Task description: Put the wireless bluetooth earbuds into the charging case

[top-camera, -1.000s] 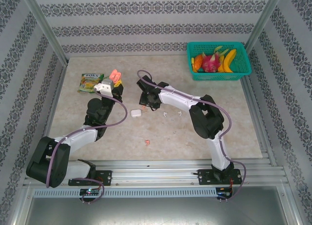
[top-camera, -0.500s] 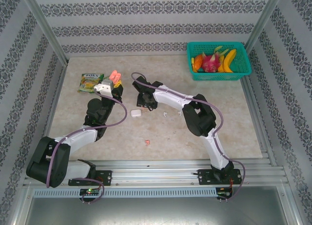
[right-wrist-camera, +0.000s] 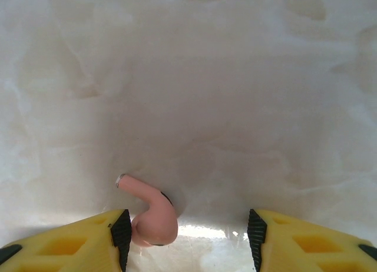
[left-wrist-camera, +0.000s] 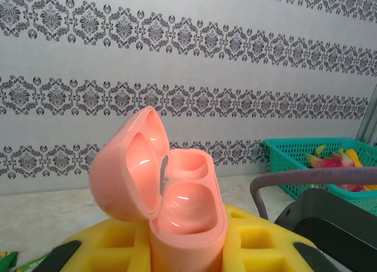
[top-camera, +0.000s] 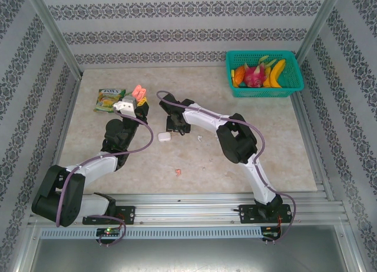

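Two claws share the job. From the top external camera, the left claw (top-camera: 135, 101) stands at the far left of the worktop (top-camera: 283, 142), clamped on the pink charging case (top-camera: 139, 92). The right claw (top-camera: 175, 126) is low over the worktop's middle, just beside the white case (top-camera: 164, 137). A white earbud (top-camera: 200, 137) lies near, and a small pink bit (top-camera: 177, 172), probably another earbud, lies well apart toward the near edge.

On the left wrist camera, the pink charging case sits upright between the yellow fingers, its lid (left-wrist-camera: 126, 172) tipped open. Both wells look empty.

On the right wrist camera, the right claw's jaws stand partly apart over the worktop, gripping nothing. A pink earbud (right-wrist-camera: 152, 216) lies between them, touching or nearly touching one pad (right-wrist-camera: 122, 231), with its stem pointing away from the claw.

The step in hand looks like picking up that earbud. The next move calls for centring the jaws on the bud, closing gently, then carrying it to the open case.
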Controlling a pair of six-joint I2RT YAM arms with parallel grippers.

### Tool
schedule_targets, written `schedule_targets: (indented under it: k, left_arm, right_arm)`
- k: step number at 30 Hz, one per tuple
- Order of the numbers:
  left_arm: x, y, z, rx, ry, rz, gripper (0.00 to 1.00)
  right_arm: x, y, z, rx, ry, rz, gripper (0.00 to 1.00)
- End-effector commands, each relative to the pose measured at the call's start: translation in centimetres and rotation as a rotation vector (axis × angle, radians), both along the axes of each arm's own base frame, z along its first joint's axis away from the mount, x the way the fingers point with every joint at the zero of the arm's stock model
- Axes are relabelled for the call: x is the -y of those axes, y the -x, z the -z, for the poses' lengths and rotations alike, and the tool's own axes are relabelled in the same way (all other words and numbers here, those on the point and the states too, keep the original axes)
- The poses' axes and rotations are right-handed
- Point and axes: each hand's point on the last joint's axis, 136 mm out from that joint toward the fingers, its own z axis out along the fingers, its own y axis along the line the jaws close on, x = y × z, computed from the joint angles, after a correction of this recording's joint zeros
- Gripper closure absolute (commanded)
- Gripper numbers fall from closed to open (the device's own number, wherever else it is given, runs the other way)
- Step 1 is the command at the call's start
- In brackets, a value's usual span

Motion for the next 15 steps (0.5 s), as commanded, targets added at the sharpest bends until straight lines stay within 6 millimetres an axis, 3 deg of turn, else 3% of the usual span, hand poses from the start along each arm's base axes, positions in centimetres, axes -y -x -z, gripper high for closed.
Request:
schedule_targets:
  k: [1, 10, 15]
  left_arm:
    - [-0.3, 0.0, -0.8, 0.023, 0.020, 0.006, 1.00]
    - [-0.2, -0.1, -0.9, 0.022, 0.027, 0.012, 1.00]
    - [-0.1, -0.2, -0.8, 0.018, 0.030, 0.014, 1.00]
  right_arm:
    - [2.0, -0.2, 0.2, -0.008, 0.060, 0.005, 0.44]
    - [5.9, -1.3, -0.6, 0.002, 0.085, 0.025, 0.45]
    - [7.3, -2.1, -2.1, 0.027, 0.064, 0.038, 0.44]
